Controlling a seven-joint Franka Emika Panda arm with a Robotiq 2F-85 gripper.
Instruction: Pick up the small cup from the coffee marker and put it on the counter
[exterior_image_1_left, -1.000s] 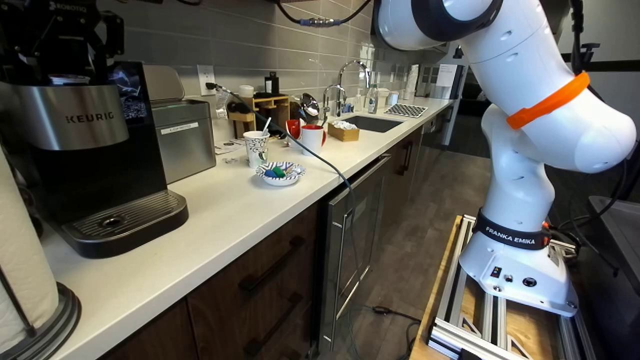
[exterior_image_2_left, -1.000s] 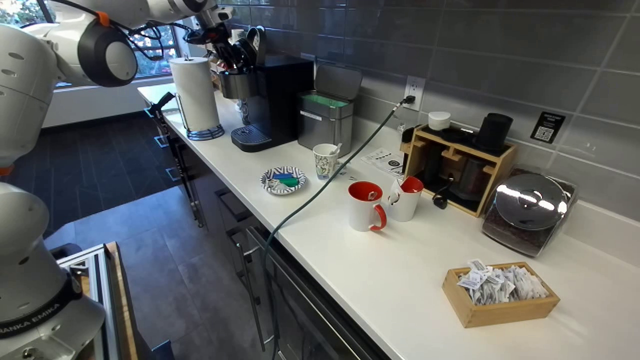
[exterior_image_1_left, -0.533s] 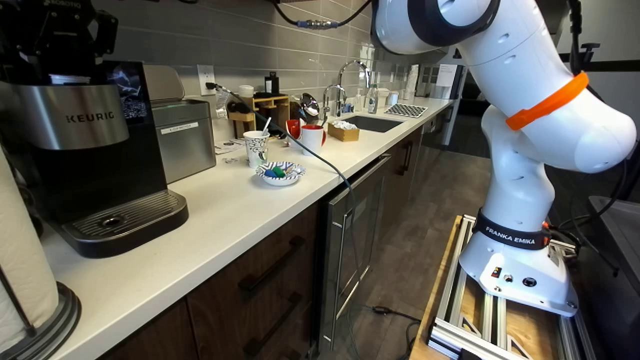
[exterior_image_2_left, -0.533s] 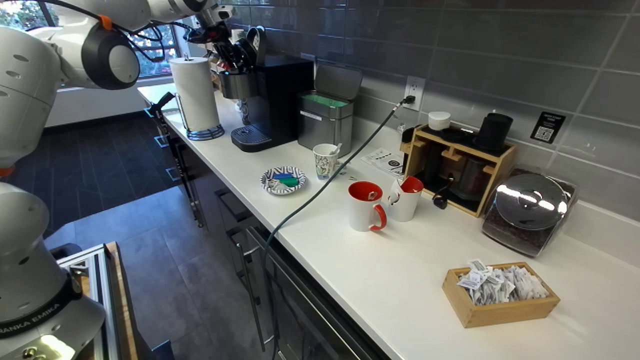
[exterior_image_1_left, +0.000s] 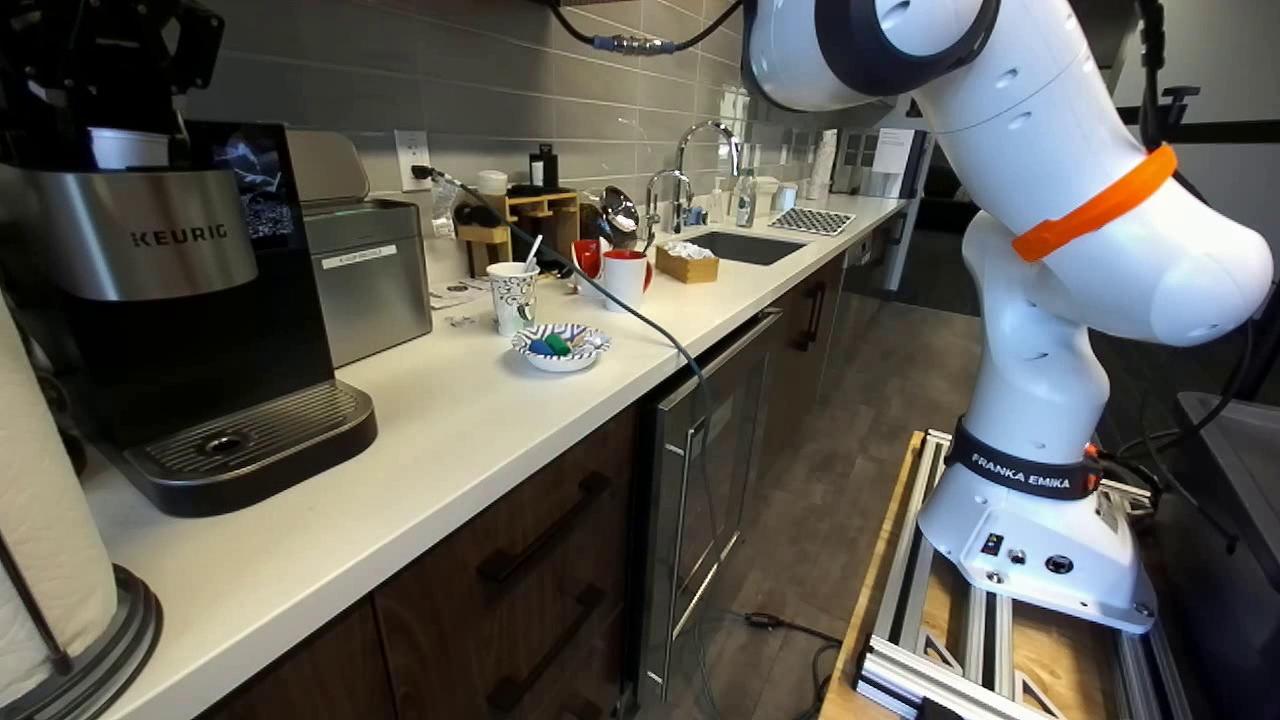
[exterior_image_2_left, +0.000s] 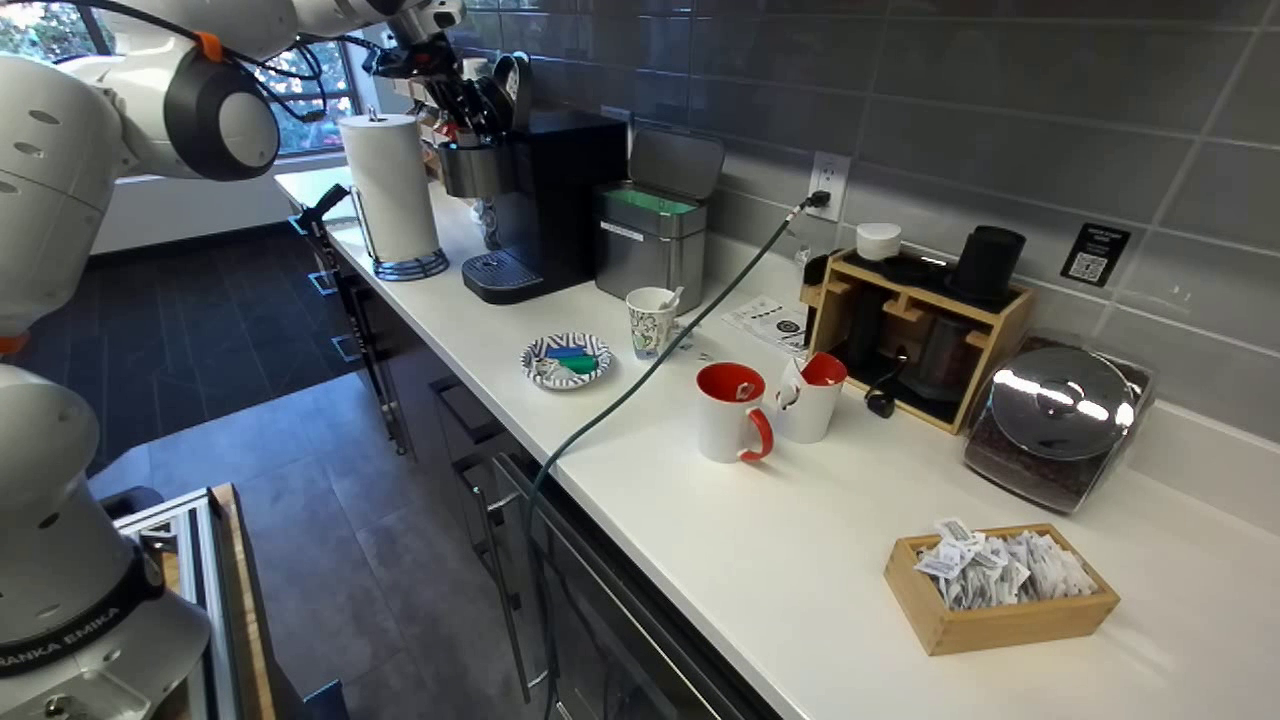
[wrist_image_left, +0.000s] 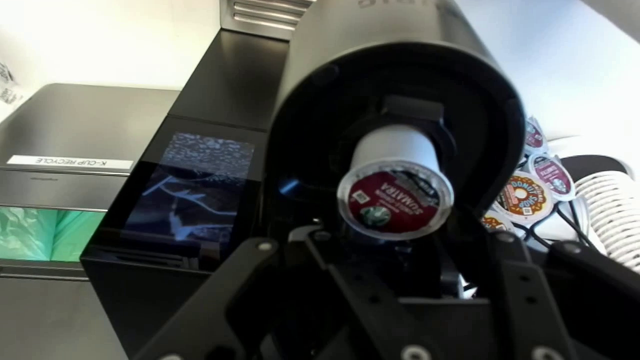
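The gripper (wrist_image_left: 382, 232) is clamped on the small cup (wrist_image_left: 395, 197), a white coffee pod with a dark red label on its lid, gripped at the fingertips over the brew head (wrist_image_left: 390, 30) of the coffee maker (exterior_image_1_left: 190, 360). In an exterior view the cup's white side shows above the brew head's metal rim; its lower end is hidden there, so whether it touches the machine cannot be told. The machine stands on the counter (exterior_image_1_left: 430, 420), its drip tray (exterior_image_1_left: 250, 440) reaching toward the front edge but stopping short of it. Just beside it, near the back edge along the tiled wall, is a steel bin (exterior_image_2_left: 650, 245) with its lid raised. On the machine's other side a paper towel roll (exterior_image_2_left: 390, 190) stands close to the front edge. A patterned bowl (exterior_image_1_left: 562, 363) with blue and green items in it sits nearer the front edge, and a paper cup (exterior_image_2_left: 650, 325) stands beside it toward the back. Farther along, two red-lined white mugs (exterior_image_2_left: 722, 430) stand between the edges, before a wooden rack (exterior_image_2_left: 1005, 340) at the back edge.
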